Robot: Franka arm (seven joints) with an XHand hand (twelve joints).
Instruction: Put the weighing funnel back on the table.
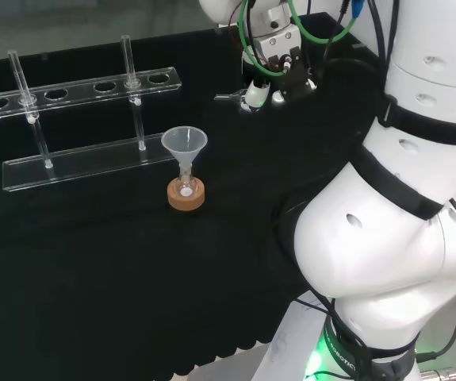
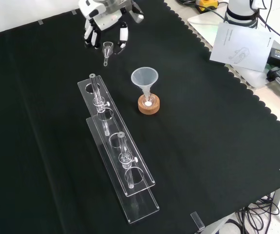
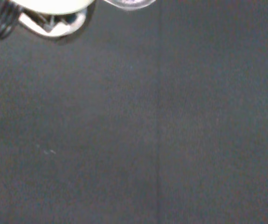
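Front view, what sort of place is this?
Probably a chemistry lab bench: a clear rack holds test tubes, and a funnel stands in a small flask on a cork ring.

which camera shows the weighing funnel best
The front view: the weighing funnel shows whole, cup and stem, right by the hand. The head view shows just its stem poking from the hand; the wrist view catches a clear edge.

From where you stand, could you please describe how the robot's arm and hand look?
The arm is made of big, glossy white rounded links with black bands at the joints and a green light near its base. Green cables loop by the wrist. The hand is black and white.
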